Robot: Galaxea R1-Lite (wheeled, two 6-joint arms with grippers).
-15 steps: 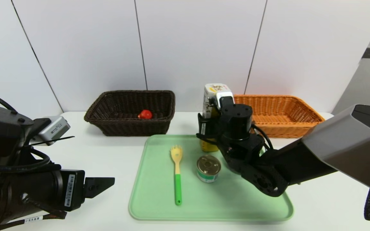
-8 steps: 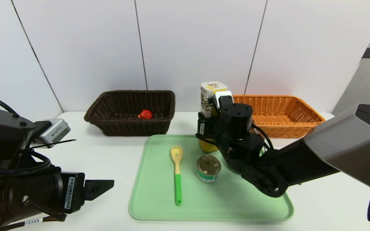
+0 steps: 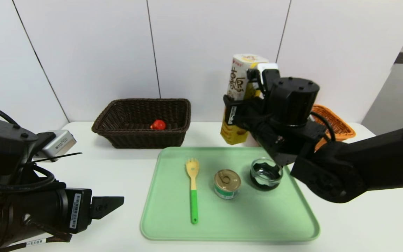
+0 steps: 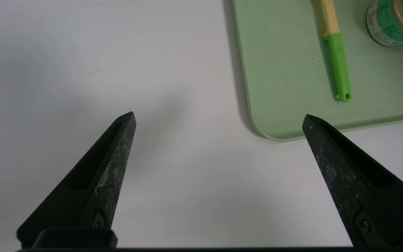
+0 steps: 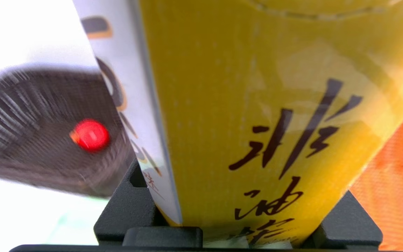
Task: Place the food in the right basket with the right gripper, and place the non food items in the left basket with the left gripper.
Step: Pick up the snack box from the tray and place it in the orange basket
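Currently the right gripper [image 5: 238, 210] is grasping the yellow carton [image 3: 234, 134], its fingers pressing on both sides, and is holding it tilted in the air beyond the far edge of the green tray [image 3: 229, 234]. The orange basket [image 3: 338, 122] is sitting far right, partly hidden behind the arm. The left gripper [image 4: 219, 117] is waiting at near left, spread wide and empty. The round tin [image 3: 227, 183], pasta fork [image 3: 193, 196] and glass dish [image 3: 266, 173] are lying on the tray; the red duck [image 3: 158, 125] is resting in the dark brown basket [image 3: 141, 133], far left. Principal risk, in my judgement: the tall carton, leaning as it is, could be catching the orange rim if carried too low, and twisting loose.
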